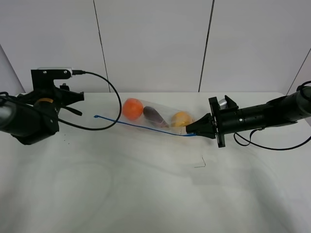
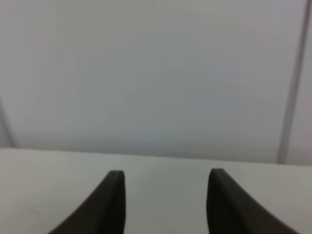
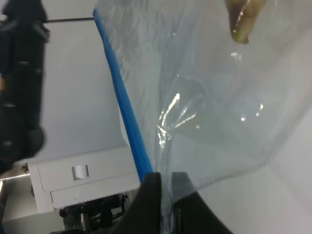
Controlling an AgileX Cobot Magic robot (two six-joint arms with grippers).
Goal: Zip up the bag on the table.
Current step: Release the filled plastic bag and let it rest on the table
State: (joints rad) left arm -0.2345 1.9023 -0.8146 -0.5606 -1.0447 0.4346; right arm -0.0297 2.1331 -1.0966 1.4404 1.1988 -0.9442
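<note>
The clear bag (image 1: 160, 118) lies on the white table (image 1: 146, 194) and holds an orange (image 1: 132, 108), a purple eggplant (image 1: 155, 116) and a yellow fruit (image 1: 181, 119). Its blue zip strip (image 1: 141, 127) runs along the near edge. My right gripper (image 1: 193, 131) is shut on the strip's right end. In the right wrist view its fingers (image 3: 152, 195) pinch the bag (image 3: 209, 97) beside the blue strip (image 3: 126, 107). My left gripper (image 1: 74, 103) is open and empty, left of the bag and apart from it. The left wrist view shows its gripper (image 2: 165, 195) facing the wall.
A small thin dark mark (image 1: 200, 164) lies on the table in front of the bag. A black cable (image 1: 114, 99) loops from the left arm near the strip's left end. Grey wall panels (image 1: 155, 43) stand behind the table.
</note>
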